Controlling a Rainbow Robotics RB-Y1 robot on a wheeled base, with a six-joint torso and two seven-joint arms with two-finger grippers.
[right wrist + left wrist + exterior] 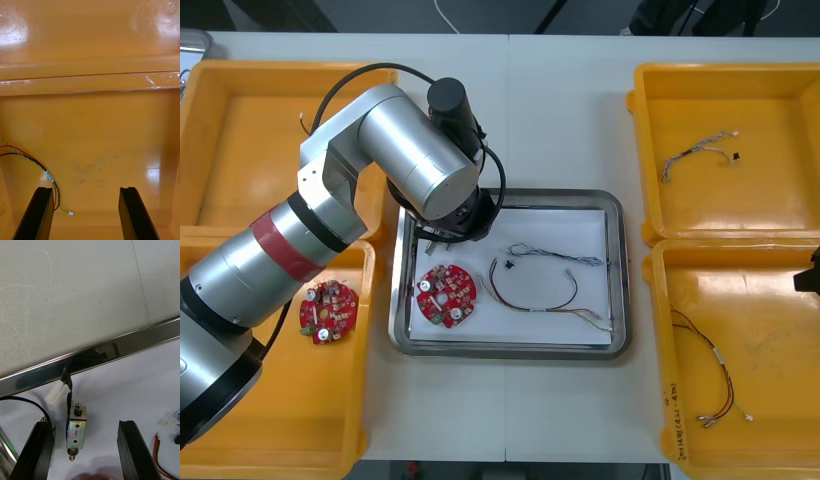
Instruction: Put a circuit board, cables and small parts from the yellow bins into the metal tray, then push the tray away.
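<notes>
The left arm (385, 150) is built of thick round segments in smooth silver metal. One wide red band (290, 250) goes around it, between black rings. A black round cap (448, 97) closes its wrist end, and a thin black cable (380, 66) loops beside it. The left claw (84, 427) has two flat black fingers (37, 450) with square tips; the right claw (85, 191) looks the same.

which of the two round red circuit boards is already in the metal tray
The round red circuit board on the shiny metal tray's white lining, close by the left gripper. The other red board lies in the near-left yellow bin.
</notes>
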